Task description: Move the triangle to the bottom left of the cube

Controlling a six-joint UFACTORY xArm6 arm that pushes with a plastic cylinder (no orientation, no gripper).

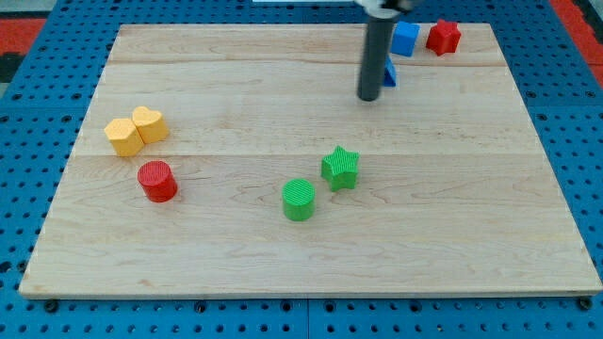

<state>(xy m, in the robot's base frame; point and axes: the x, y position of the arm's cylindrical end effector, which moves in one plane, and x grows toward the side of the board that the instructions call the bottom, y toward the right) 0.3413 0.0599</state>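
Our tip [369, 97] beside blue triangle [391, 73], below-left of blue cube [405, 39]; no jaws on rod, so nothing to judge there.

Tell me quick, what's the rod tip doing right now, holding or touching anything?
My tip: no gripper, so it holds nothing. It sits right beside the blue triangle, on that block's left in the view, just below-left of the blue cube. Actual contact cannot be told.

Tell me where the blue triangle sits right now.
The blue triangle lies near the view's top, right of centre, just below-left of the blue cube and mostly hidden behind my tip.
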